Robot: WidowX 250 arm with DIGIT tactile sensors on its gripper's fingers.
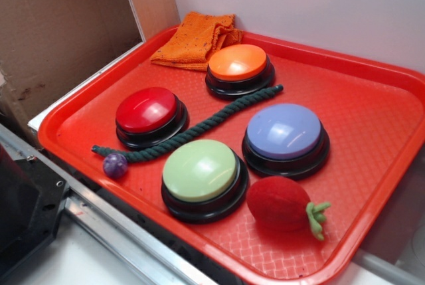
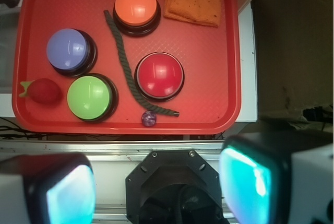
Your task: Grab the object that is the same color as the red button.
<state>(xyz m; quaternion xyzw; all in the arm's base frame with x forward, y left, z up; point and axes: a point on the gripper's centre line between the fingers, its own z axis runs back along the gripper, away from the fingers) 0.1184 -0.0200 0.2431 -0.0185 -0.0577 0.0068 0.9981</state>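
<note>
The red plush strawberry with green felt leaves lies at the front of the red tray, right of the green button. In the wrist view the strawberry is at the tray's left edge. The red dome button on its black base sits at the tray's left; it also shows in the wrist view. My gripper is open and empty, high above the robot base, well back from the tray. It does not show in the exterior view.
On the tray are an orange button, a lilac button, a green button, a dark green rope, a small purple ball and an orange cloth. A cardboard wall stands left.
</note>
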